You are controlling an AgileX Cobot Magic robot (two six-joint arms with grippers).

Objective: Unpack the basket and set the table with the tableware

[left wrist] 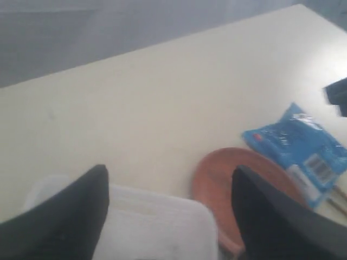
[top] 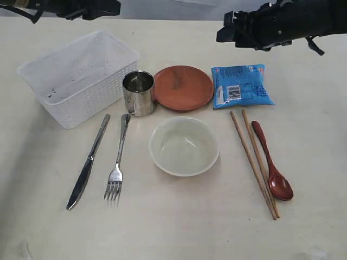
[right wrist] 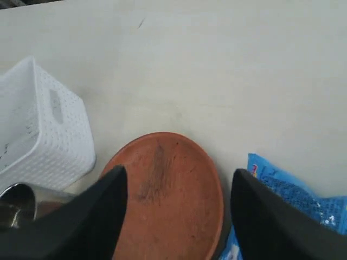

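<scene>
The white basket stands empty at the back left of the table. Tableware lies spread out: steel cup, brown saucer, cream bowl, knife, fork, chopsticks and reddish-brown spoon. My left gripper hangs open above the basket's corner, holding nothing. High over the blue snack packet, my right gripper is open and empty too.
A blue snack packet lies right of the saucer, just behind the chopsticks. Both dark arms sit along the table's far edge, the left arm and the right arm. Bare tabletop runs along the front.
</scene>
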